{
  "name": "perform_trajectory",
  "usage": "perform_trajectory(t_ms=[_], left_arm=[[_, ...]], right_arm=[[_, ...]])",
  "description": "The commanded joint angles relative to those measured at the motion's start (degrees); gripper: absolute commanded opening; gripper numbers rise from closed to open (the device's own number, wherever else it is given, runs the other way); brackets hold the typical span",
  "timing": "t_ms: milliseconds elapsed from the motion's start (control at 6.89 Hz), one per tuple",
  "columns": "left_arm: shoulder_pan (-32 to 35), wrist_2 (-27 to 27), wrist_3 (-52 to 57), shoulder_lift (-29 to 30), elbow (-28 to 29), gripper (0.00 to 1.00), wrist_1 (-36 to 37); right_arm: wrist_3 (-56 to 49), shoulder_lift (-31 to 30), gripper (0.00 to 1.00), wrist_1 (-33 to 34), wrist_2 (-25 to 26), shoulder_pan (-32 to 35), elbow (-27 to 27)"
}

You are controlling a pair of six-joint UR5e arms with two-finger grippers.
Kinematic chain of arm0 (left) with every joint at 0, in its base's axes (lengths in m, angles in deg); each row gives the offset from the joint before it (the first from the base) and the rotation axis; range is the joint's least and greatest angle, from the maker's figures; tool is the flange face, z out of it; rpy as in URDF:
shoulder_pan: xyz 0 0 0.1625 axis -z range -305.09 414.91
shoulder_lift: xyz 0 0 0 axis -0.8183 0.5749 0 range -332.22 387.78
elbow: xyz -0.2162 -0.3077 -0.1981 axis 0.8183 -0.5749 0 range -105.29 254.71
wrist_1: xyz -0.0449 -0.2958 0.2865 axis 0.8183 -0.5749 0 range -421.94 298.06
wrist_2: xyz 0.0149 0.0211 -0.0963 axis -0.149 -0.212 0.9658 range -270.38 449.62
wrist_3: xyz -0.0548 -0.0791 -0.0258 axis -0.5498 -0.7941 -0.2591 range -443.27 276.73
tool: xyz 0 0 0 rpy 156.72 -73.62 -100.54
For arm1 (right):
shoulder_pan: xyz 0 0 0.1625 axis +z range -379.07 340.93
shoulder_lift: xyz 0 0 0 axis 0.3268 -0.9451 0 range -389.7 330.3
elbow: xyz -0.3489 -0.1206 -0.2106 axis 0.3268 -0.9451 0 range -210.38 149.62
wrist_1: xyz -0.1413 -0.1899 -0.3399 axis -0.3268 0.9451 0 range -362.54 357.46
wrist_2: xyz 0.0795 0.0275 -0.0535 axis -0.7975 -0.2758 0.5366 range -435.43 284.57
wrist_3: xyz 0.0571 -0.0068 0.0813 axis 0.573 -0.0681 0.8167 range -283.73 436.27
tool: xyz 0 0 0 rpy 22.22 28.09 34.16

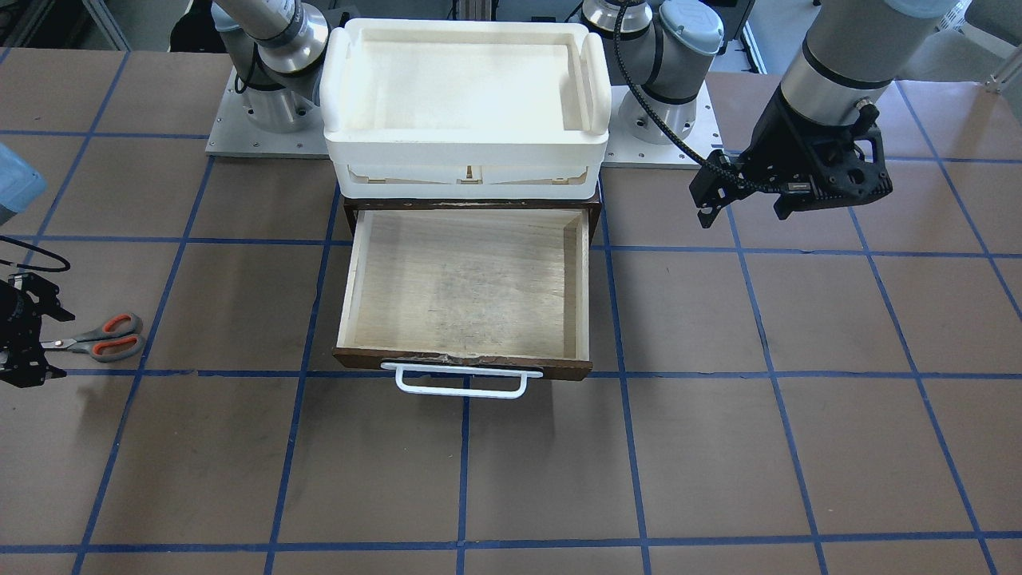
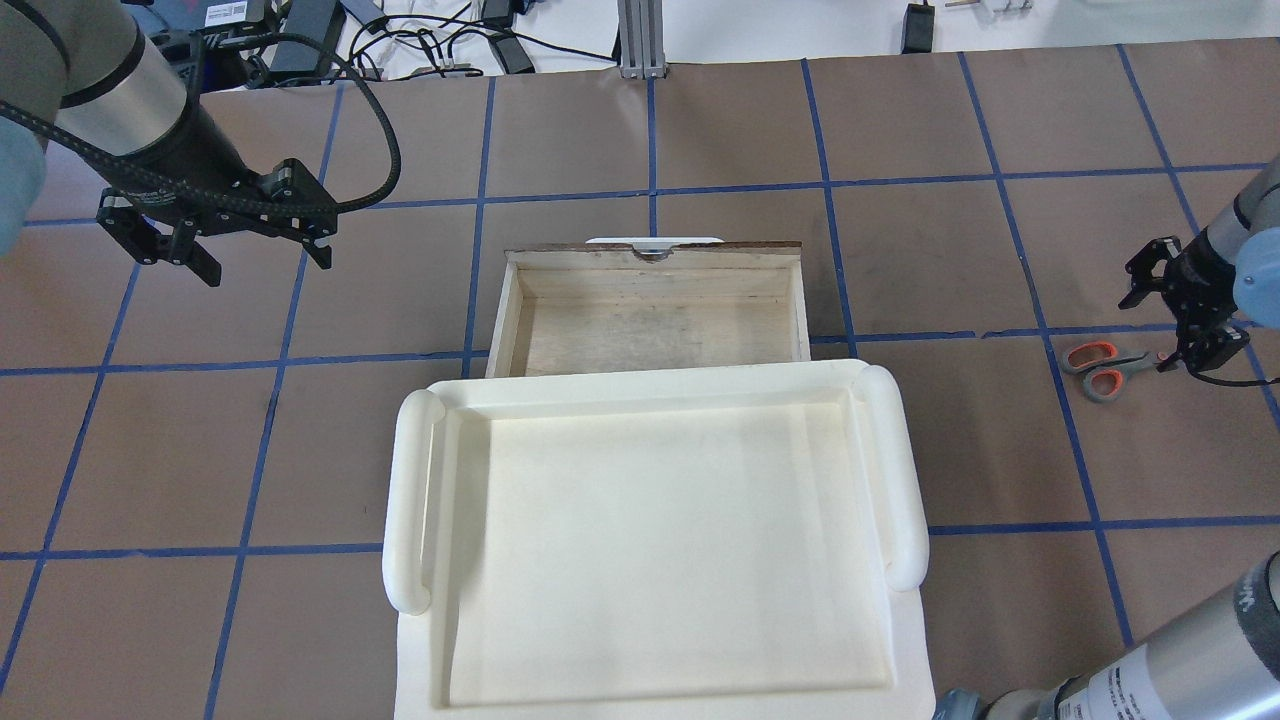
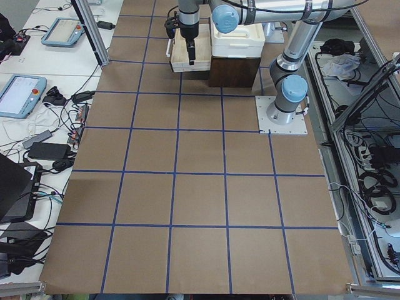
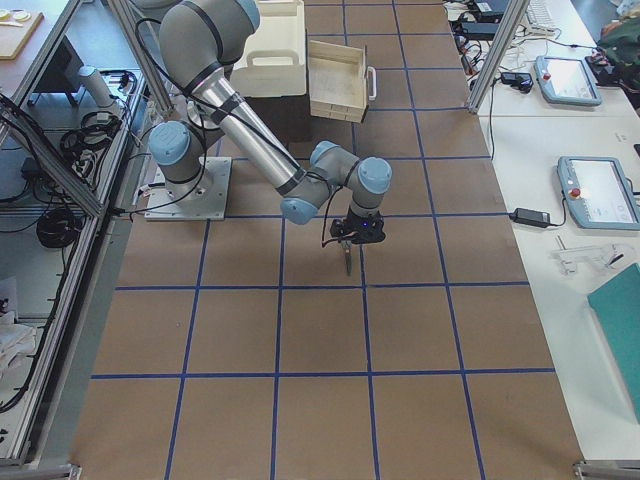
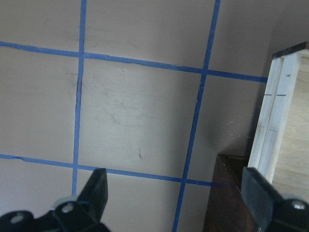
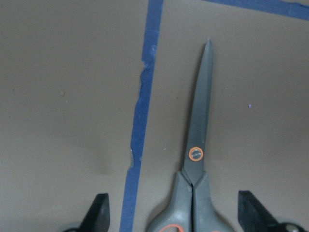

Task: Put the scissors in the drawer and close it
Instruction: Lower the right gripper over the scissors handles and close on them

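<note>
The scissors (image 6: 199,121), flat on the surface, are straddled by the spread right fingers (image 6: 99,215) for pickup; the left fingers (image 5: 96,188) are parked spread, clear of the opened drawer (image 1: 467,279).

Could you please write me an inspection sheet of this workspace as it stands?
Surface: brown table with a blue tape grid.
Job's things: scissors shut, flat on the table; drawer pulled open, nothing in it.
Clutter: white tray above the drawer, nothing in it.
Grippers: right gripper open, astride the scissors; left gripper open, holding nothing, beside the drawer.
Cables: black cable looping to the left gripper.
Surroundings: control tablets and cords on benches around.
</note>
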Motion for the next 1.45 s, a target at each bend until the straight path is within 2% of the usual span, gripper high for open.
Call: perform_trajectory(t_ms=[0, 145, 290, 435, 580, 1306], left_arm=[[0.03, -0.04, 0.0, 0.02, -0.03, 1.0, 0.15], [0.03, -0.04, 0.0, 0.02, 0.15, 1.0, 0.33], [0.03, -0.04, 0.09, 0.02, 0.15, 1.0, 0.42], [0.03, 0.05, 0.0, 0.1, -0.02, 1.0, 0.42], [0.03, 0.05, 0.09, 0.11, -0.03, 1.0, 0.25], [0.03, -1.97, 0.09, 0.1, -0.11, 1.0, 0.33]], right_arm=[[-1.28, 0.16, 0.94, 1.25, 0.2, 0.11, 0.47], [-0.84, 0.07, 0.85, 1.25, -0.23, 0.11, 0.81], [-0.84, 0.07, 0.81, 1.25, -0.32, 0.02, 1.08], [-0.75, -0.19, 0.71, 0.38, -0.15, 0.02, 1.08], [-1.1, -0.2, 0.64, 0.29, 0.03, -0.24, 1.08], [-1.19, -0.02, 0.61, 0.11, 0.2, -0.42, 1.52]])
